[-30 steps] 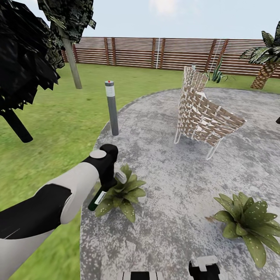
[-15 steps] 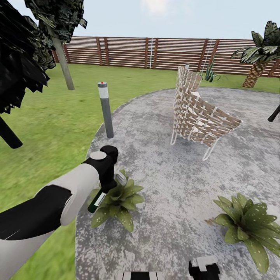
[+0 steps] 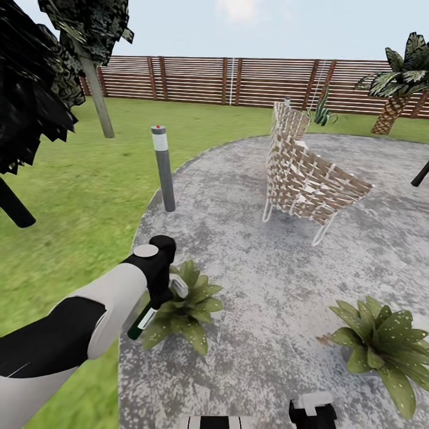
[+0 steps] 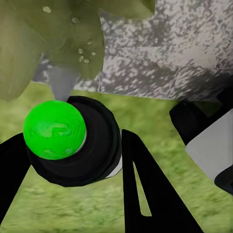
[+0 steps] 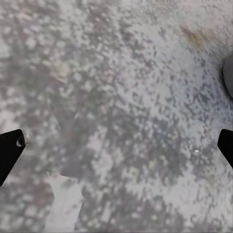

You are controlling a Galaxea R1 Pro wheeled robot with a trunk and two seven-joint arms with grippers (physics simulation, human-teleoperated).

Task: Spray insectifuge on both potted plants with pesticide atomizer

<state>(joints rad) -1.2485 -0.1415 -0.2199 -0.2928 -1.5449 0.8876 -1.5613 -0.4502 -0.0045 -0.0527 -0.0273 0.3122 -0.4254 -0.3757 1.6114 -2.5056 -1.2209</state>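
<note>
Lowered left end effector (image 3: pixel 159 298) around pesticide atomizer (image 3: pixel 143 319), beside potted plant (image 3: pixel 185 304)

No text, brand, number or sign can be read anywhere. The atomizer (image 3: pixel 145 319) carries a white label, but it is too small and blurred to show any lettering.

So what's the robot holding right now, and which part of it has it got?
The left gripper holds the atomizer around its body, just under the trigger head, beside a potted plant. The right gripper is open, holding nothing.
</note>
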